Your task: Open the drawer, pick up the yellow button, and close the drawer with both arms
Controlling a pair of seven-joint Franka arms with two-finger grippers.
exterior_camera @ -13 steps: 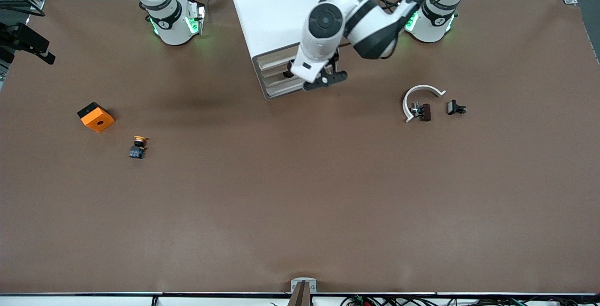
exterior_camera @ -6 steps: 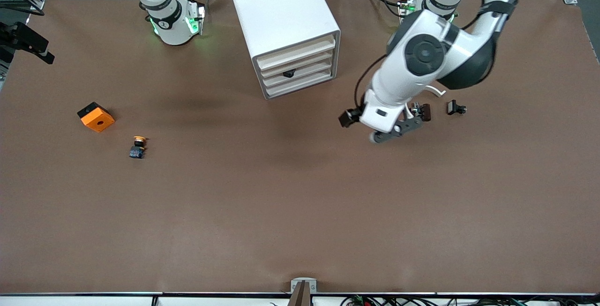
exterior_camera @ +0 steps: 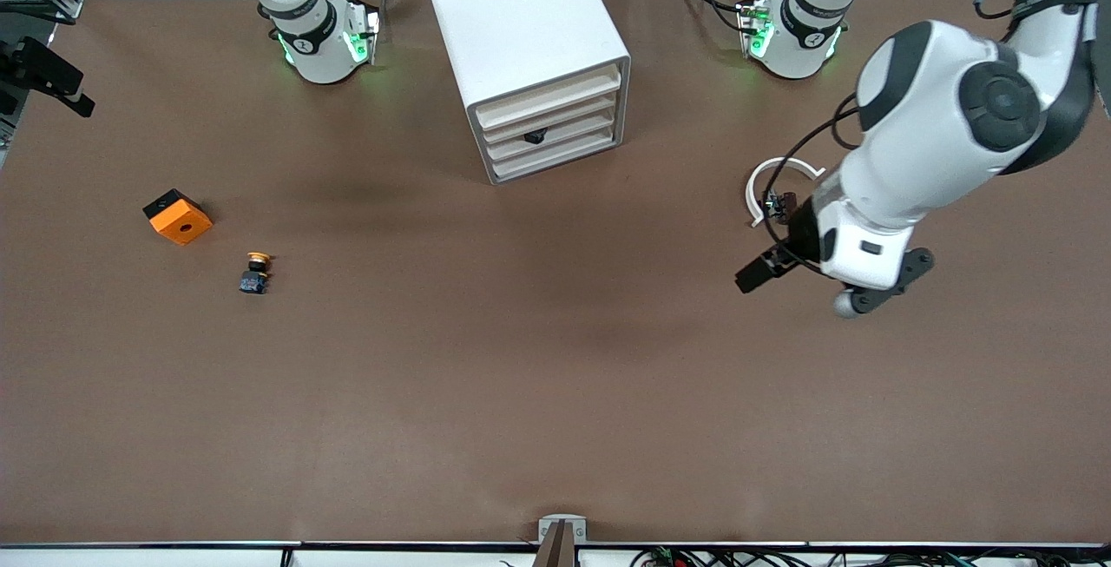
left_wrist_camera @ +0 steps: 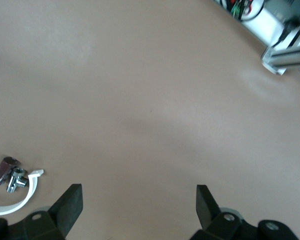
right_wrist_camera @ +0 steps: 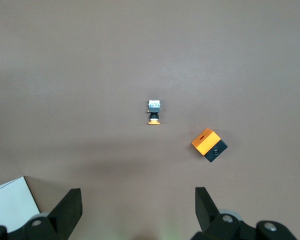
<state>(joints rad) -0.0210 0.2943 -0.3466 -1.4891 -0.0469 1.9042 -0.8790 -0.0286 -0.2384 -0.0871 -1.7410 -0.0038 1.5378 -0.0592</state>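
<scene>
Four drawers (exterior_camera: 548, 126): all shut — task looked finished.
Button (exterior_camera: 254, 274): on table beside orange block (exterior_camera: 178, 216).
Left gripper (exterior_camera: 884, 286): wide, empty, over bare table.
Right gripper (right_wrist_camera: 138, 210): wide, empty — waiting above button.

button (exterior_camera: 255, 273): bare table around | orange block (exterior_camera: 178, 216) near
</scene>
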